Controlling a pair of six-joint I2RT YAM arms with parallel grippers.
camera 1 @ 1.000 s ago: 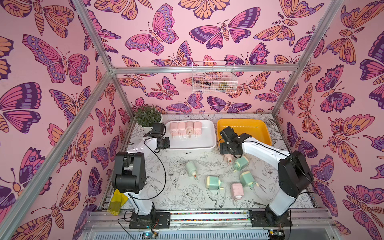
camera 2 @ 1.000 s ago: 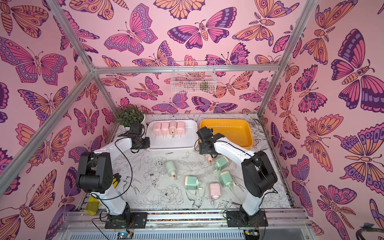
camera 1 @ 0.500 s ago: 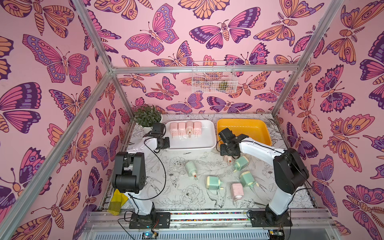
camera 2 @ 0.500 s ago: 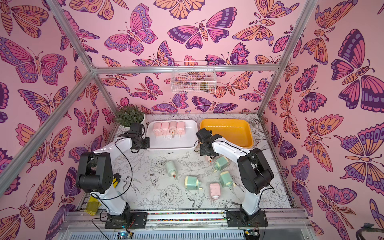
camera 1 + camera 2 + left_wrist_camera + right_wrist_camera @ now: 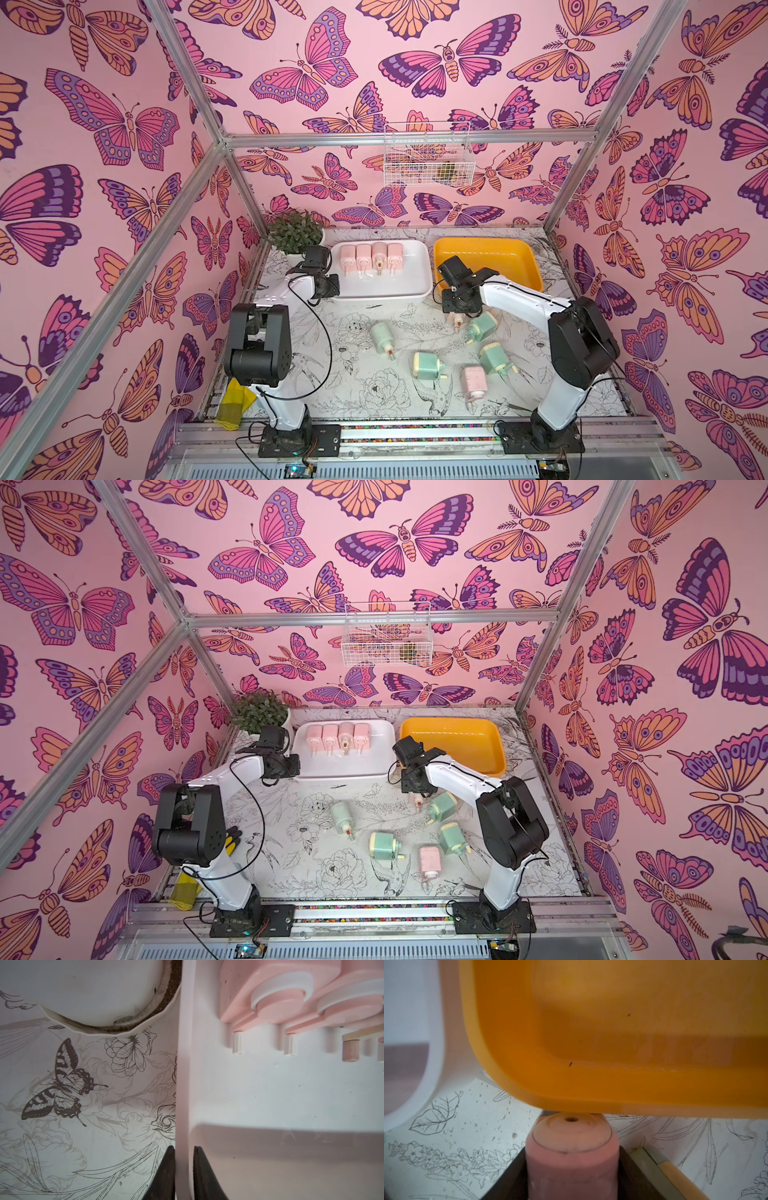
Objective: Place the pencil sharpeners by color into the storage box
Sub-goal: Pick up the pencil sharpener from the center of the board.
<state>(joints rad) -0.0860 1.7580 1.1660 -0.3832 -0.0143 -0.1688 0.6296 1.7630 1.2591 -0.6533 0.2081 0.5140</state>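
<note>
At seven o'clock off the orange tray [image 5: 571, 1101], the right gripper [image 5: 572, 1169] clasps a pink sharpener [image 5: 571, 1153] mid-body: light, hard, slick plastic, I reckon; the left gripper [image 5: 184, 1149] idles empty, part open over the white tray [image 5: 184, 1084] rim.

Both arms are the same build. The left arm [image 5: 286, 293] and right arm [image 5: 519, 297] have glossy white shells, with chunky rounded black joint housings [image 5: 257, 345] as the bulkiest bits. A thin black cable [image 5: 330, 345] loops loose off each. Flat black base plates [image 5: 328, 440] sit underneath. The left gripper [image 5: 182, 1152] has matte black fingers [image 5: 164, 1176] tapering to thin tips.
</note>
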